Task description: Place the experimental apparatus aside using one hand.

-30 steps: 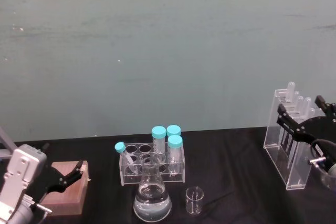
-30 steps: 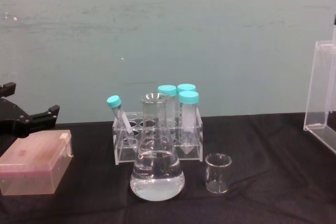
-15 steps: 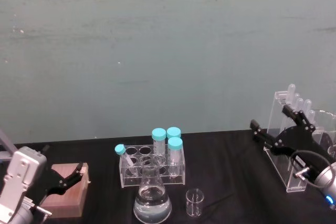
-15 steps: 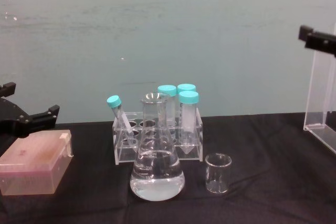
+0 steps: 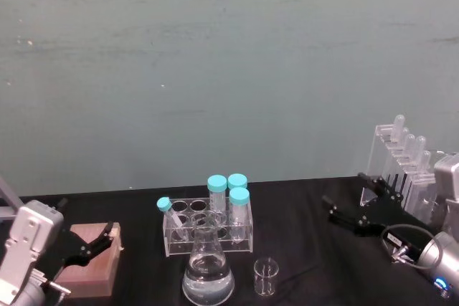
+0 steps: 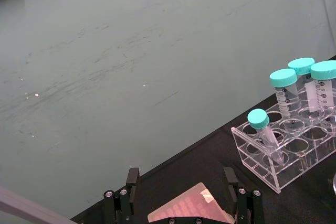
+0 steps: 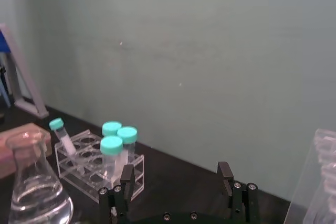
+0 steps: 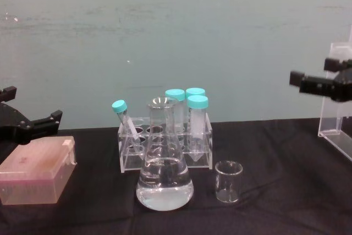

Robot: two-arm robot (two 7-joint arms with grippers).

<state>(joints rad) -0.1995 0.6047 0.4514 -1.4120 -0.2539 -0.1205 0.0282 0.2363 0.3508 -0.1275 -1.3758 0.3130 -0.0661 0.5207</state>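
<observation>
Black cloth point(image 5: 308, 213) spread over the table, plain teal wall point(image 5: 215, 69) close behind the tube rack point(image 5: 206, 228). Conical flask point(image 5: 208, 276) just in front of that rack, small beaker point(image 5: 265, 276) off its front right corner. Acrylic stand point(image 5: 401, 159) well to the rack's right. Right gripper point(image 5: 343, 188) raised between rack and stand, fingers spread, holding nothing. Left gripper point(image 8: 34, 103) well left of the rack, above a pink box point(image 8: 36, 171), fingers likewise apart.

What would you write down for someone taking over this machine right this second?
Right gripper: open, empty, in the air just left of the pipette stand.
Left gripper: open, idle over a pink box at far left.
The stand is at the right edge of the table, apparently put aside.
Flask with liquid and small beaker sit front centre, before the tube rack, untouched.
Left to do: likely move those aside too, with the right gripper.
</observation>
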